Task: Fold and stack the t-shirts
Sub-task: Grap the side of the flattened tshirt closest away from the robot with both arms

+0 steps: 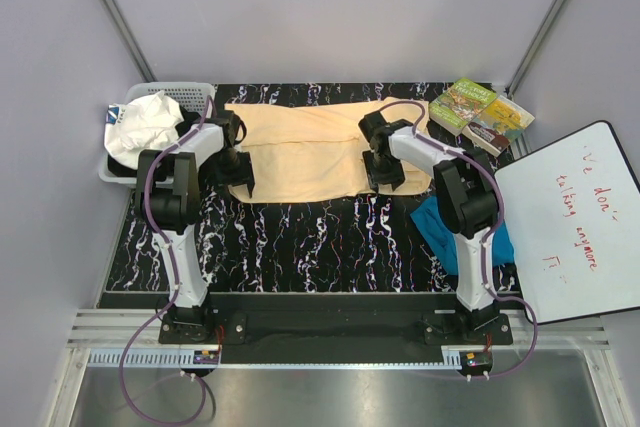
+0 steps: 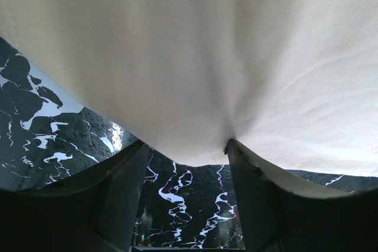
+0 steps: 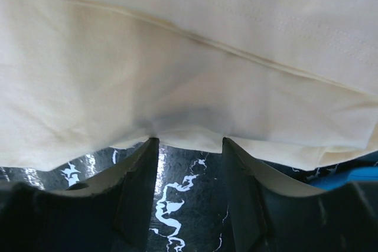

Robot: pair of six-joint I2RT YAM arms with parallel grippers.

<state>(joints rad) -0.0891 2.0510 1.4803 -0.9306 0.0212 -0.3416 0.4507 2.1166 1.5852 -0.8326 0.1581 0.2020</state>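
Note:
The pale peach-yellow t-shirt (image 1: 310,147) lies spread across the back of the black marbled table (image 1: 300,247), partly folded into a wide band. My left gripper (image 1: 243,185) stands open at the shirt's near left corner. In the left wrist view the cloth (image 2: 195,57) drapes over the tips of that gripper (image 2: 188,146), with bare table between its fingers. My right gripper (image 1: 386,183) is open at the shirt's near right edge. In the right wrist view the hem (image 3: 189,110) rests just at the tips of this gripper (image 3: 190,141). The teal-blue t-shirt (image 1: 445,232) lies crumpled at the right, partly under the right arm.
A white basket (image 1: 190,87) holding white cloth (image 1: 145,122) stands at the back left. Two books (image 1: 480,115) lie at the back right corner. A whiteboard (image 1: 575,217) with red writing leans at the table's right edge.

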